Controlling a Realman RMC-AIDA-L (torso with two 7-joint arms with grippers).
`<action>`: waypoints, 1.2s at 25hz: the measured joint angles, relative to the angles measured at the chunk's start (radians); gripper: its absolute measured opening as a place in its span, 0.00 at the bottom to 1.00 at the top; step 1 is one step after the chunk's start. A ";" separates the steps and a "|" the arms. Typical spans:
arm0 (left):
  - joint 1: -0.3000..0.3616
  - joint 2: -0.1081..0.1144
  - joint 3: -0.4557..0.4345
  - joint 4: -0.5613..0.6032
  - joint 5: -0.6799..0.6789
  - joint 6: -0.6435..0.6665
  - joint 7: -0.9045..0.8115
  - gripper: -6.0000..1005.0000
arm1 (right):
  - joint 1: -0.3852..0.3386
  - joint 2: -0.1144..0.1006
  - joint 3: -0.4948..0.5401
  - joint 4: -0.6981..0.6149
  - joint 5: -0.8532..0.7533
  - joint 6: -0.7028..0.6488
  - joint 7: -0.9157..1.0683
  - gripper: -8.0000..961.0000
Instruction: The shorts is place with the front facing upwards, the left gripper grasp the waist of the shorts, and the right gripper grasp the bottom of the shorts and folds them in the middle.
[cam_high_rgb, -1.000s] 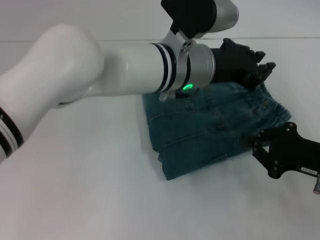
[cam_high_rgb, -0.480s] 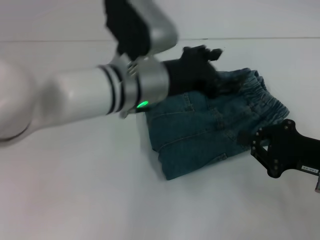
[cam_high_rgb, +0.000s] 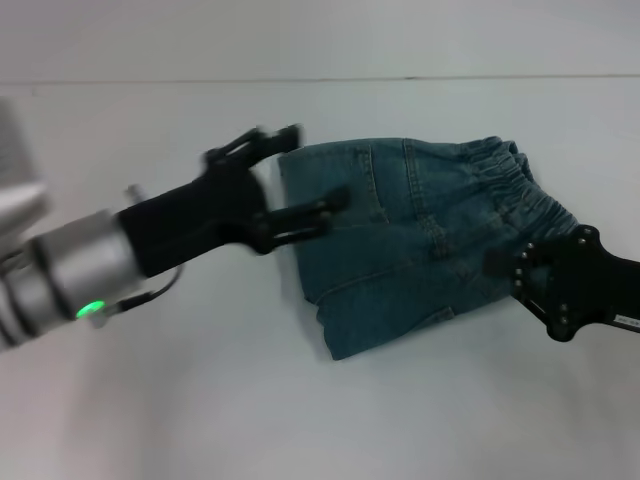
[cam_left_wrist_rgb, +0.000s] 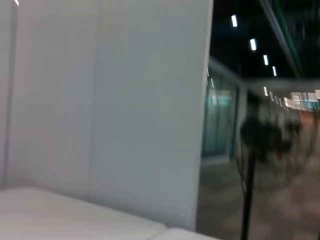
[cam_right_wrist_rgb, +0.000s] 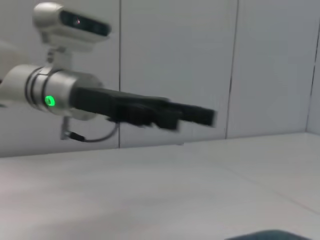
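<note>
Head view: your shorts (cam_high_rgb: 420, 240) lay folded on the white counter (cam_high_rgb: 200, 400), ruffled waist (cam_high_rgb: 515, 185) toward the far right, the fold's lower edge nearest the camera. Your left hand (cam_high_rgb: 300, 170) hung at the shorts' left edge, wrist level and arm reaching across from the left, its two fingers spread apart and holding nothing. Your right hand (cam_high_rgb: 505, 265) sat over the shorts' right edge, near the waist; whether it gripped cloth could not be told. The risk, judging from this: if that hand had denim pinched as it drew off, the top layer would drag and the fold would open.

Left wrist view: you saw only a pale wall and a dark hall beyond, no shorts and no fingers, so this camera offered no check on clearance.

Right wrist view: your left hand (cam_right_wrist_rgb: 200, 116) stretched level above the counter, arm straight behind it, while a sliver of the shorts (cam_right_wrist_rgb: 270, 234) showed below.
</note>
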 joint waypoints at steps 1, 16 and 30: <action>0.001 0.002 -0.051 -0.049 0.005 0.048 0.040 0.93 | 0.001 -0.005 0.002 0.000 -0.008 -0.001 0.006 0.02; 0.069 0.031 -0.476 -0.198 0.494 0.372 0.224 0.93 | 0.045 -0.033 0.005 -0.035 -0.216 -0.097 0.073 0.04; 0.040 0.041 -0.557 -0.195 0.695 0.419 0.165 0.93 | 0.052 -0.041 0.028 -0.082 -0.274 -0.162 0.194 0.27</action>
